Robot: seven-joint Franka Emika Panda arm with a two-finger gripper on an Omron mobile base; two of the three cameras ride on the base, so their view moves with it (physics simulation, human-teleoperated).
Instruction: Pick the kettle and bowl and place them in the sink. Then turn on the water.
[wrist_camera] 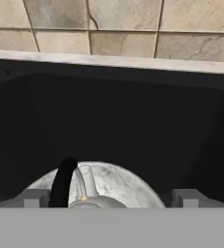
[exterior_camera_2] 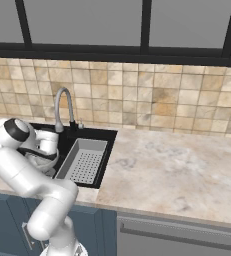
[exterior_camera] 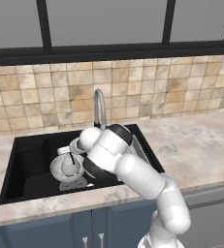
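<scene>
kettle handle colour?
Black: the kettle's thin arched handle shows best in the hand view, dark against the bowl's speckled inside.

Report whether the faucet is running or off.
Off. No blue stream falls from the faucet into the sink; the kettle sits in the bowl.

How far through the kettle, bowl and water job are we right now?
Done, it seems: the bowl lies in the sink with the kettle sitting inside it. In hand: the gripper is open just above the kettle, fingers either side, gripping nothing. Left: no water runs from the faucet, so turning it on remains.
</scene>
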